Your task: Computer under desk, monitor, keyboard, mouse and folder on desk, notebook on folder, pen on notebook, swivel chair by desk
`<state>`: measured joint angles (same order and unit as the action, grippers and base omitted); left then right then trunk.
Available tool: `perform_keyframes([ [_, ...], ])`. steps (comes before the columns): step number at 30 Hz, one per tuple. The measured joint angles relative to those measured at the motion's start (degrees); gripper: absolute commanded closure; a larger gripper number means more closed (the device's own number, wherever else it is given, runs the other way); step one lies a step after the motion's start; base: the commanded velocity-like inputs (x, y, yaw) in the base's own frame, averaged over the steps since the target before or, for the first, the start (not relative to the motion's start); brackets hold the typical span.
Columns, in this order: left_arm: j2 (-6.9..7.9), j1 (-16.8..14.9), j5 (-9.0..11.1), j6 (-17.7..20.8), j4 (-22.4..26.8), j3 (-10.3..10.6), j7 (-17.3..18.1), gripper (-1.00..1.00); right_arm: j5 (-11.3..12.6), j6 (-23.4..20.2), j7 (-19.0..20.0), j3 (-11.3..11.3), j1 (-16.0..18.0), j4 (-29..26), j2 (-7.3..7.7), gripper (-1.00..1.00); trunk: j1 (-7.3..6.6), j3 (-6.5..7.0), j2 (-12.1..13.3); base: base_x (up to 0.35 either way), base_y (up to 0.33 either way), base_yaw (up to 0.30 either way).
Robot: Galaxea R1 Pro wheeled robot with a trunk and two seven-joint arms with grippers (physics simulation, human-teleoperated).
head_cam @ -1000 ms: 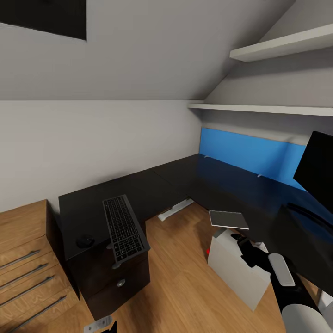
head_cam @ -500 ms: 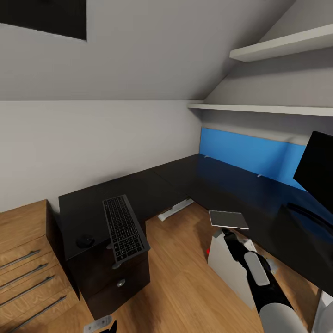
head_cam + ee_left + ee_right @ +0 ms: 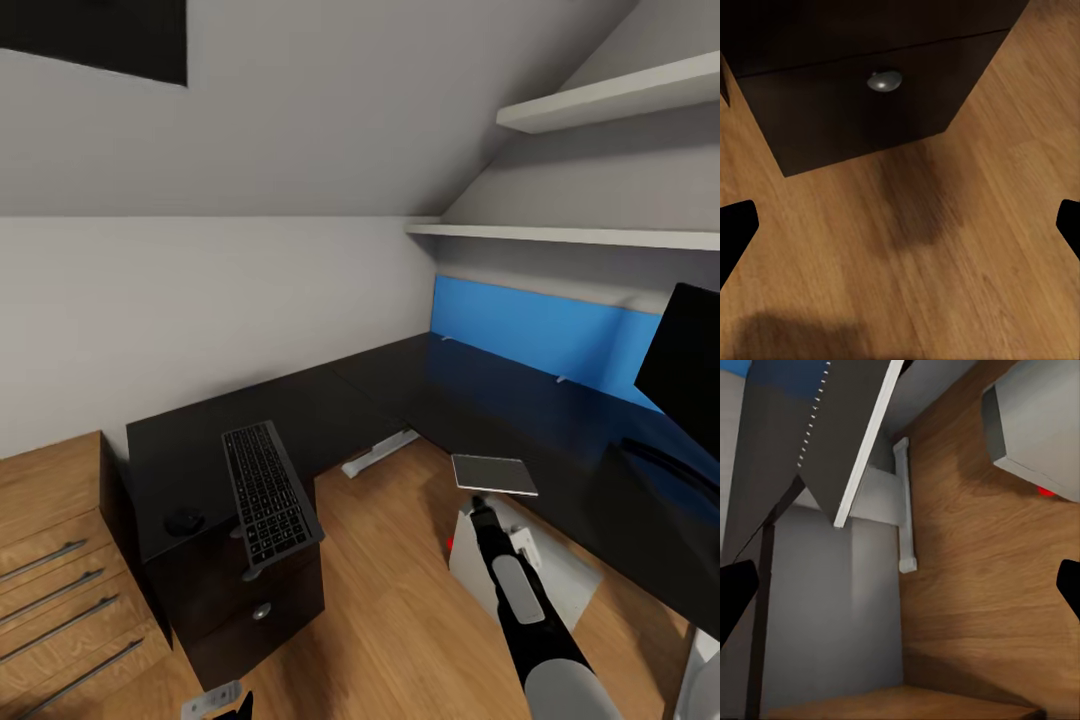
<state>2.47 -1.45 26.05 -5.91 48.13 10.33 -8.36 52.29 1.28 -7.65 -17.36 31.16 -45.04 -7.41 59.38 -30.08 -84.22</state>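
On the left wing of the black L-shaped desk lies the keyboard, its near end hanging over the edge. The dark mouse sits left of it. The monitor stands at the far right. A flat grey pad, folder or notebook, rests at the desk's inner edge. The pale computer case with a red spot stands on the floor below. My right gripper points up just short of the pad, open, the pad's top face close before it. My left gripper hangs open over the floor.
A black drawer unit with a round knob stands under the keyboard. A wooden dresser is at the left. White shelves hang at the upper right, above a blue panel. A white desk foot lies on the wood floor.
My right arm has swung left and stretched forward, from beside the computer case to just short of the grey pad. The pad, keyboard and mouse have stayed put.
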Motion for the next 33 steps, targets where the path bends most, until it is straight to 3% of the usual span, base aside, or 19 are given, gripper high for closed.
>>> perform_keyframes([
  [2, -0.01, 0.00, 0.00, 0.00, 0.01, -0.03, -0.07, -1.00, 0.07, 0.03, 1.05, -0.03, 0.00, 0.37, -0.07, -1.00, 0.44, -0.36, -0.80, 0.000, 0.000, 0.000],
  [3, -0.04, 0.00, -0.04, 0.00, -0.03, -0.08, -0.15, -1.00, 0.25, 0.01, 5.07, -0.11, -0.01, 0.93, -0.10, -1.00, 0.66, -0.54, -1.20, 0.000, 0.000, 0.000],
  [8, -0.06, 0.00, -0.02, 0.07, -0.12, -0.07, -0.18, -1.00, 0.28, 0.02, 9.95, -0.08, -0.01, 1.10, -0.02, -1.00, 1.76, -1.44, -3.21, 0.000, 0.000, 0.000],
  [15, -0.09, 0.00, 0.02, 0.09, -0.21, -0.08, -0.22, -1.00, 0.66, -0.03, 11.42, -0.41, -0.01, 0.79, 0.18, -1.00, 3.30, -2.70, -6.02, 0.000, 0.000, 0.000],
  [18, -0.14, 0.00, 0.06, 0.10, -0.30, -0.06, -0.27, -1.00, 3.32, -0.06, 11.47, -0.52, 0.11, 0.58, 0.29, -1.00, 3.96, -3.24, -7.22, 0.000, 0.000, 0.000],
  [20, -0.14, 0.00, 0.07, 0.12, -0.35, -0.04, -0.32, -1.00, 6.61, -0.10, 11.54, -0.55, 0.18, 0.00, 0.58, -1.00, 4.39, -3.59, -8.03, 0.000, 0.000, 0.000],
  [21, -0.12, 0.01, 0.08, 0.10, -0.39, -0.15, -0.31, -1.00, 11.35, -0.04, 11.97, -0.48, 0.20, -2.84, 1.46, -1.00, 4.61, -3.77, -8.43, 0.000, 0.000, 0.000],
  [25, -0.11, 0.00, 0.10, 0.17, -0.44, -0.18, -0.32, -1.00, 13.97, -0.13, 14.54, -0.51, 0.05, -5.28, 2.11, -1.00, 5.49, -4.49, -10.03, 0.000, 0.000, 0.000],
  [33, -0.11, 0.00, 0.01, 0.10, -0.41, -0.20, -0.28, -1.00, 15.12, -0.50, 15.69, -0.55, -0.09, -5.60, 2.99, -1.00, 7.25, -5.93, -13.24, 0.000, 0.000, 0.000],
])
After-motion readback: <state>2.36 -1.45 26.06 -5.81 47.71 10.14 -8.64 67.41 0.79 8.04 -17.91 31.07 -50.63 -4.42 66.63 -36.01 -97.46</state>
